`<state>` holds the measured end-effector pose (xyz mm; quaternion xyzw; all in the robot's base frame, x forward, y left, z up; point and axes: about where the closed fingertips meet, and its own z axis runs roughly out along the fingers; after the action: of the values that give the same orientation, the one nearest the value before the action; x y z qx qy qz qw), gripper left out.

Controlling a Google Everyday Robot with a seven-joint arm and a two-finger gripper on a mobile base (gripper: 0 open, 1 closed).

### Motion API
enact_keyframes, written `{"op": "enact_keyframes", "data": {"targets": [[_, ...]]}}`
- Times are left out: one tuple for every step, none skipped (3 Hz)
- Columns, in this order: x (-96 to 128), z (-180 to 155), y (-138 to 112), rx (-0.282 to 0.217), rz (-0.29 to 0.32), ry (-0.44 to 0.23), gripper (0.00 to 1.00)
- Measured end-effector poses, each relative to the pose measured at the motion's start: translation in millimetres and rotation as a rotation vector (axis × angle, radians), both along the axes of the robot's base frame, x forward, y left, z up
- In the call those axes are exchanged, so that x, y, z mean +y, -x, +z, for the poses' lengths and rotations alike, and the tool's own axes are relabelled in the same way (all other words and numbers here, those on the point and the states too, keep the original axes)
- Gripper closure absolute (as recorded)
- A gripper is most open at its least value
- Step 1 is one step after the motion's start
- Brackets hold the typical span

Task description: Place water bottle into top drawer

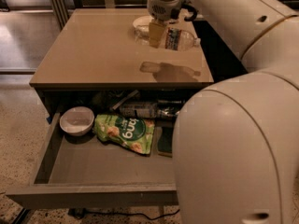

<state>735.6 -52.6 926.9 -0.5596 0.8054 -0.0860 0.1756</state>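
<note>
Nearest the camera, the wide shallow grey top drawer (93, 192) with its plain flat front panel stands pulled well out from under the tan-topped table (93, 55), so the opening part of the job looks finished. The robot's bulky white arm (233, 148) hides the drawer's right side. The front half of the visible drawer floor is bare, which leaves room to set something down. Further back in the drawer sit a small round white bowl (77, 120) at the left, a crumpled green snack bag (125, 133) beside it, and a flat dark green pad (164, 141) just right of the bag. Behind these, under the table edge, a darker bottle with a dark wrapper (140, 110) lies on its side. Up on the table a soft shadow falls near the right front, with nothing lying on it. Beyond that, toward the far right part of the table, the tool (156, 31) hangs from above with its yellowish fingers clamped around the clear ribbed plastic water bottle (180, 38). The bottle lies roughly level in the grip, its blue-and-white label band showing just right of the tool. Because the shadow sits apart from the bottle, I judge it to be off the surface and carried in the air. So the pick seems done. The bottle is not yet over the drawer: what is left is to bring it forward past the table edge, lower it into the bare part of the drawer floor, and let go.
</note>
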Motion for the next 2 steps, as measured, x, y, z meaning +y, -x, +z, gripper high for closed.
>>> {"op": "enact_keyframes", "data": {"targets": [[-37.3, 22.1, 19.9, -0.033, -0.057, -0.024, 1.0], [-37.3, 22.1, 19.9, -0.033, -0.057, -0.024, 1.0]]}}
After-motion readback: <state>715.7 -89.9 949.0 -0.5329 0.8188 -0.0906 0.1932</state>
